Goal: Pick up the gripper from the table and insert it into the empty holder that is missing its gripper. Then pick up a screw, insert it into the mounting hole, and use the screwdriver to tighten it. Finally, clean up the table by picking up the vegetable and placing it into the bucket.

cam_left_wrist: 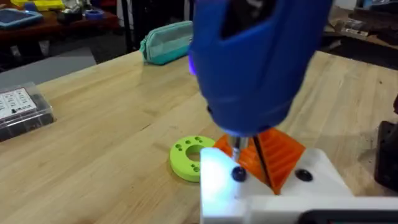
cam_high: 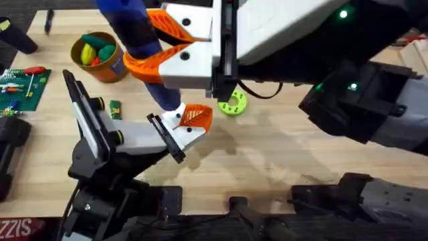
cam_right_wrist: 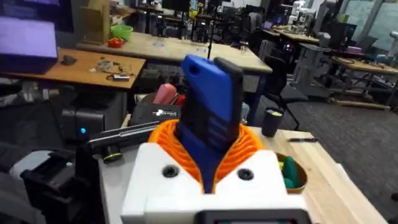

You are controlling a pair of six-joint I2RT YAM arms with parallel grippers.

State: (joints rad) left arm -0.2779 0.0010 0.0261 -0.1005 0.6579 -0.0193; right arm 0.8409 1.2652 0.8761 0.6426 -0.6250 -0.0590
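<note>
While R end effector (cam_right_wrist: pixel 208 165) pinches screwdriver (cam_high: pixel 134 30) | tip on holder (cam_high: pixel 175 134) | L: can't tell

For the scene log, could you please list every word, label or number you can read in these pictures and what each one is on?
"SIZZ", as it reads in the overhead view, cut off at the edge: red strip at the lower left corner.
White logo on a dark box behind the screwdriver: too blurred to read.
Label on the clear case: too small to read.
Markings on the green circuit board: too small to read.
</note>
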